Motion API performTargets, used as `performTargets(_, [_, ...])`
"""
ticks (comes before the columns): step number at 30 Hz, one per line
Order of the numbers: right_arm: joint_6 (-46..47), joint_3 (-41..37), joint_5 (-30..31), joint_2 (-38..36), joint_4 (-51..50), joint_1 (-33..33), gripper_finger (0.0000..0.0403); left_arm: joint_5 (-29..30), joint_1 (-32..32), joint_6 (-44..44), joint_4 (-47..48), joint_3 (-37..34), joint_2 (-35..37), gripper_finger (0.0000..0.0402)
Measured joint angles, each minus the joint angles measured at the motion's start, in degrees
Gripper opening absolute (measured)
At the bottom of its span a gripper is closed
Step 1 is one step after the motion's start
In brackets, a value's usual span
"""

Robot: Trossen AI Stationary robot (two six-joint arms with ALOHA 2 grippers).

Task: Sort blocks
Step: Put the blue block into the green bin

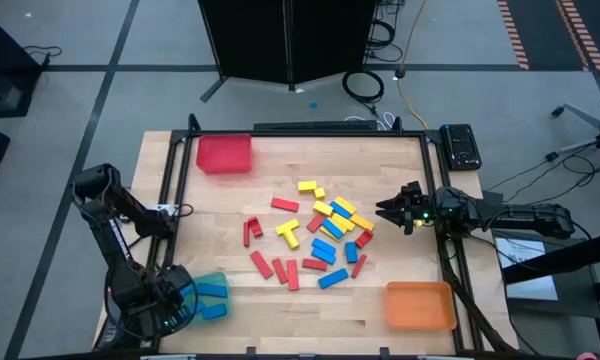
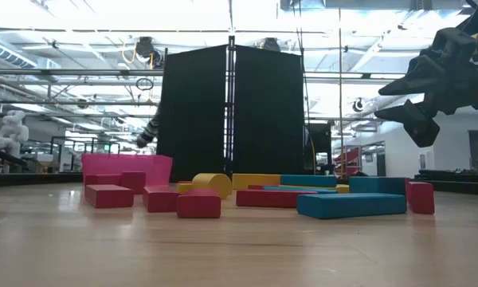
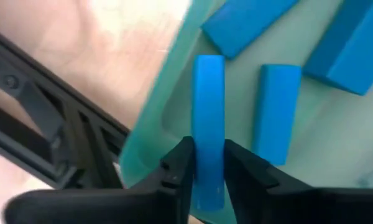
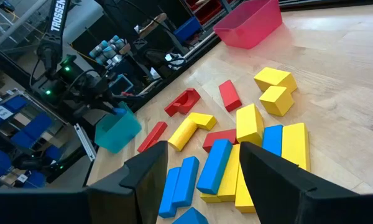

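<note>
Seen from above, the pale wooden surface [image 1: 380, 305] carries three trays: a red plastic tray [image 1: 224, 154] at the far left corner, an orange plastic tray [image 1: 418, 305] at the near right corner, and a translucent teal plastic tray [image 1: 204, 296] at the near left edge with two blue bars showing inside. The loose pile of small red, blue and yellow blocks [image 1: 315, 240] lies in the middle, roughly two dozen in all, red and yellow each outnumbering blue. The left tool [image 1: 176, 303] is over the teal tray; the right tool [image 1: 388, 210] hangs just beside the pile's right edge. The level view shows what the overhead cannot: the blocks' thickness, with one long blue bar [image 2: 350, 205] nearest and a yellow rounded piece [image 2: 213, 185] behind the red ones. The left wrist view alone shows the grip: the left tool's fingers [image 3: 174, 174] stand either side of an upright blue bar [image 3: 209, 124] over the teal tray, pressed against it, and three more blue bars lie flat on the tray floor. The right wrist view shows the right tool's fingers [image 4: 276, 171] apart and empty beside the pile.
</note>
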State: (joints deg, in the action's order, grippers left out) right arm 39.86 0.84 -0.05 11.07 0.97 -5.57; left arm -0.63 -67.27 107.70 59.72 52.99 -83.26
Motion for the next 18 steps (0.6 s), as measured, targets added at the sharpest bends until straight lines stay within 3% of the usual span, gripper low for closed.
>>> performTargets(11, [-0.2,0.0,-0.4,0.0,0.2,0.0,0.0199,-0.6,1.7,-0.2,-1.3,3.1,0.8,0.0206])
performTargets(18, [-1.4,0.0,-1.6,0.0,0.7,0.0,0.0199,11.4,8.1,-6.7,3.8,13.5,5.4,0.0216])
